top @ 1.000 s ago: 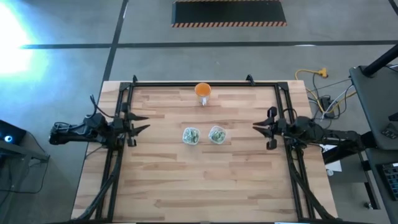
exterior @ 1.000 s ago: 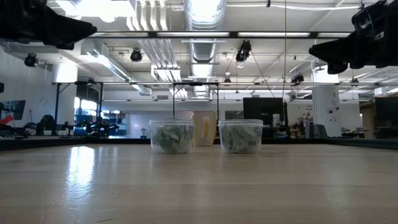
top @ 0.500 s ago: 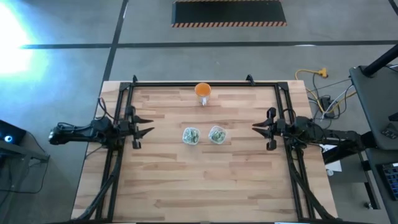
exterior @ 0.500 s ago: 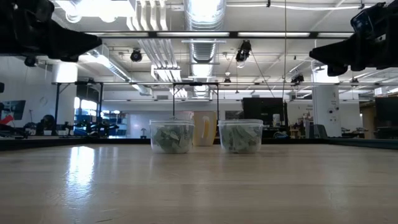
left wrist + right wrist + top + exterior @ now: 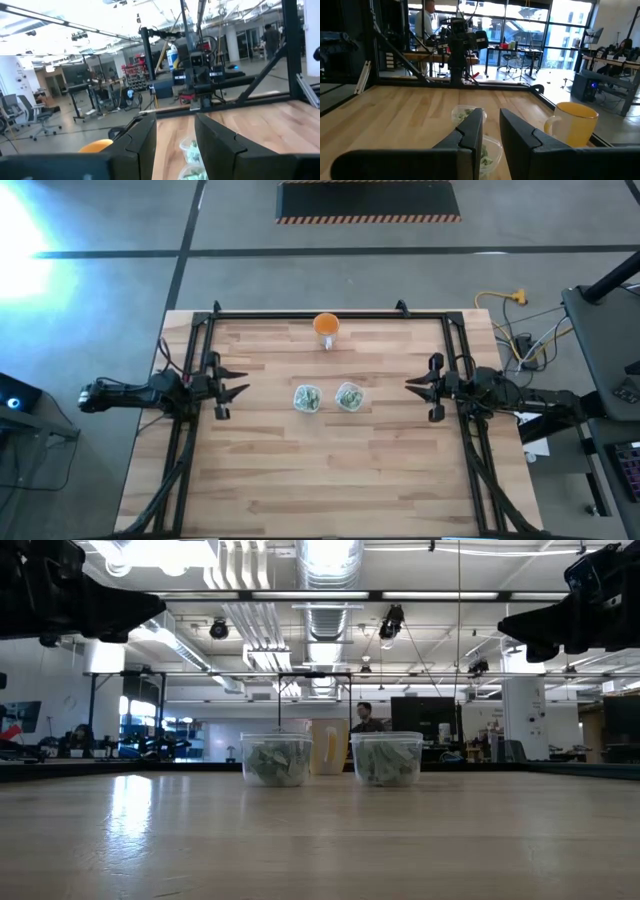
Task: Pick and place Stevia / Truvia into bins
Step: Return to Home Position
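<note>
Against the earlier frames, the left tool is found shifted slightly inward at the counter edge, opposite the right tool, both spread apart and empty; the Stevia sachets are contained in the clear bins mid-counter, so the task is judged complete.

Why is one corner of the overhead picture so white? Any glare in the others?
High view: strong light blows out the floor at upper left; the table, with the left gripper and right gripper at its sides, is evenly lit. Low view: ceiling lamps glare and streak the tabletop. Left wrist view: ceiling washed white. Right wrist view: bright windows backlight the room.
</note>
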Available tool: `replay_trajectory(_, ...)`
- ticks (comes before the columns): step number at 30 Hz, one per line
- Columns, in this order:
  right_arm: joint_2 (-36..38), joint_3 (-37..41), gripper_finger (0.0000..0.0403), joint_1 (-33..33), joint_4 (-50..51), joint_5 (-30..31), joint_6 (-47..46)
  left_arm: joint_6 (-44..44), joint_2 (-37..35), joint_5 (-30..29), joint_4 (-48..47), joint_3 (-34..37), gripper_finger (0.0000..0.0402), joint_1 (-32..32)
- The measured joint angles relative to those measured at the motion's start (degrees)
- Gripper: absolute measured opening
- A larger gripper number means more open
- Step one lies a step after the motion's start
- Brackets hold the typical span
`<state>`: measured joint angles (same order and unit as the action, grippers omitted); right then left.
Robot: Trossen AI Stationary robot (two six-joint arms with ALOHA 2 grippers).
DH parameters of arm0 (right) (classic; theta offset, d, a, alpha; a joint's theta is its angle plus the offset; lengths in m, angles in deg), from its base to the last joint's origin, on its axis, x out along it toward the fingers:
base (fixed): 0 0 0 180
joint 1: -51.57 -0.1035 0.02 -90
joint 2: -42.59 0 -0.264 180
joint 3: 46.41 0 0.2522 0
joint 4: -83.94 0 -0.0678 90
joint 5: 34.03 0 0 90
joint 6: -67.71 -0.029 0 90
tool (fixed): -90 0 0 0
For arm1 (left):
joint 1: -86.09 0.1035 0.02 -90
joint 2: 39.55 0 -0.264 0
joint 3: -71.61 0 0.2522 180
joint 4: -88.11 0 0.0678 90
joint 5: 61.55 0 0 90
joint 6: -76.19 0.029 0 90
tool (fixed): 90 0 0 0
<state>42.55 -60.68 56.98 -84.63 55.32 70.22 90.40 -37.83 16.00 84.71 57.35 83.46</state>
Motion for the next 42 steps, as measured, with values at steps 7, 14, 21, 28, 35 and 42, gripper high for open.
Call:
replay_trajectory(7,-0.08,0.00,0.0057,0.00,0.67,0.01,0.02,-0.90,0.26,0.13,-2.51,0.02,0.0118,0.00)
replay_trajectory(14,-0.57,-0.01,0.0057,0.00,2.04,0.14,-0.77,-2.84,0.01,-0.03,-4.49,0.07,0.0118,0.00)
replay_trajectory(21,-1.29,-0.02,0.0057,-0.02,2.04,0.26,-1.23,-3.63,-0.01,-0.32,-6.87,0.11,0.0118,0.00)
replay_trajectory(28,-2.77,-0.02,0.0057,-0.02,2.05,0.30,-4.19,-4.56,0.12,-0.45,-7.35,0.13,0.0118,0.00)
replay_trajectory(35,-4.64,-0.02,0.0057,-0.02,2.08,0.35,-5.43,-4.04,0.88,-0.51,-7.48,0.15,0.0118,0.02)
replay_trajectory(42,-5.37,-0.02,0.0057,-0.02,2.04,0.20,-5.29,-3.82,1.04,-0.51,-7.54,0.20,0.0118,0.00)
